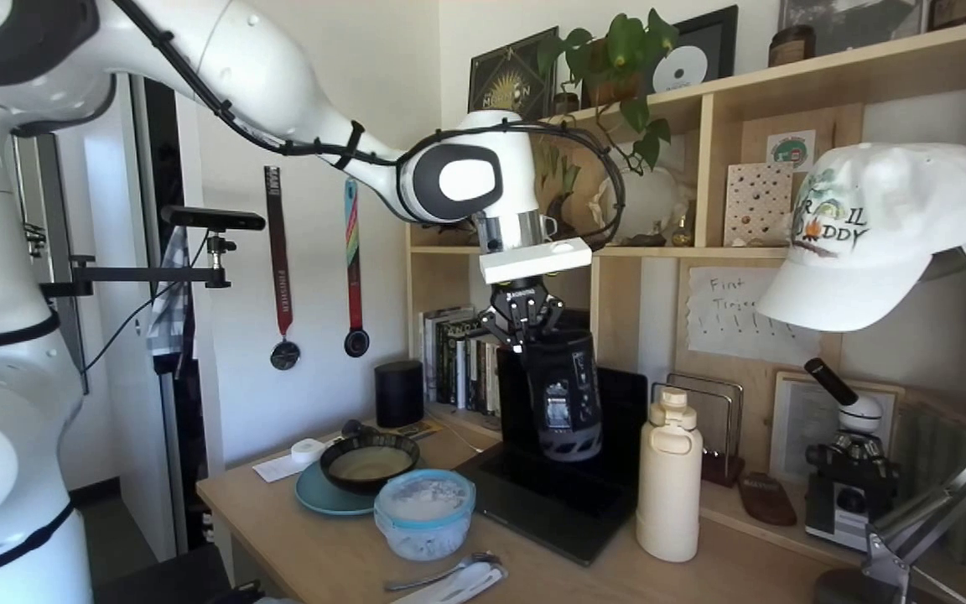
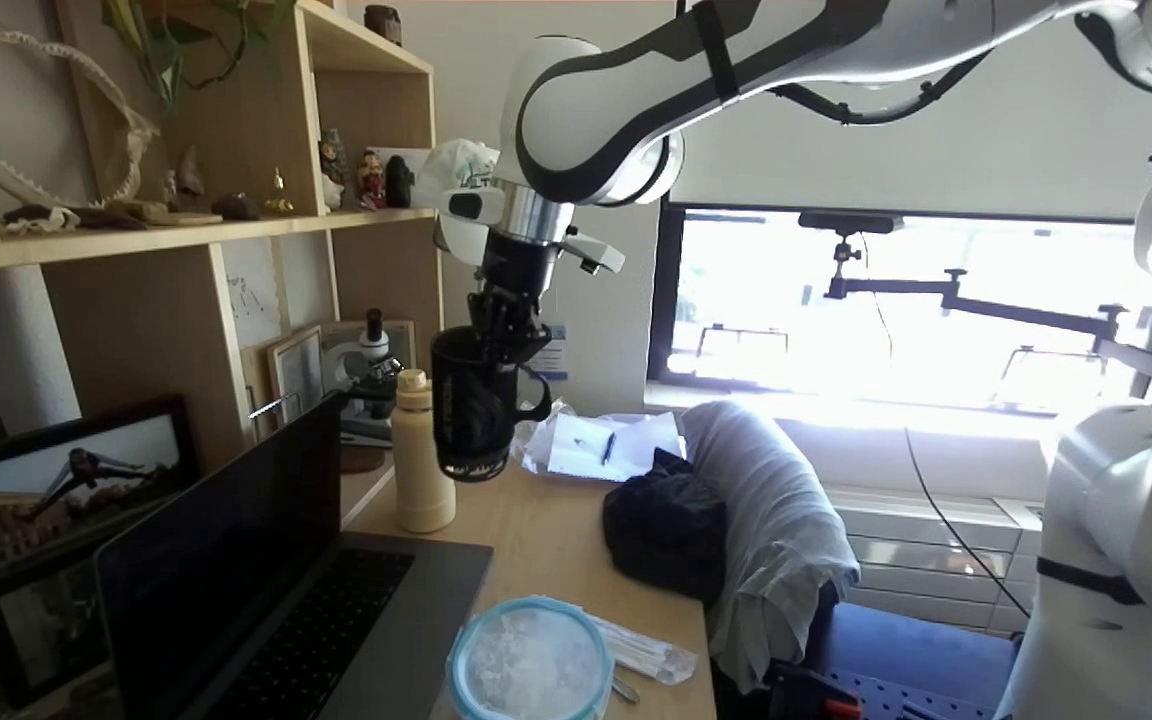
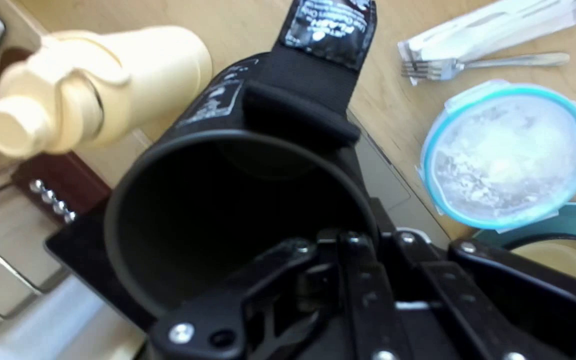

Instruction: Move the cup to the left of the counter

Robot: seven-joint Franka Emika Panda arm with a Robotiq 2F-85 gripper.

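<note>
In an exterior view, we see the gripper (image 1: 527, 335) pointing down with its jaws clenched on the upper edge of the cup (image 1: 568, 398). The cup hangs above the counter (image 1: 273, 524), leaning slightly, in front of the laptop (image 1: 546, 507) and its raised dark screen. Just to the right of it as we look, a cream bottle (image 1: 669, 486) stands upright. Nearer us sits a container (image 1: 424, 541) with a pale blue rim, and beside it a dark bowl (image 1: 366, 463) rests on a teal plate (image 1: 315, 497). Farther right, a microscope (image 1: 852, 478) stands toward the back.

In an exterior view, we see the cup almost upright in the air, its loop handle (image 2: 538, 400) sticking out toward the side where papers (image 2: 641, 450) lie. It partly covers the bottle from here. A dark bundle of cloth (image 2: 666, 530) rests near the papers, against a pale draped sheet (image 2: 776, 520).

In the wrist view, we look into the cup's dark mouth. The jaws pinch its rim, one side inside the mouth and the other outside the wall. The bottle shows to the left, and a grey corner of the laptop shows past the cup. To the right, a fork (image 3: 488, 63) lies with its tines against a white packet (image 3: 493, 32), near the container.
</note>
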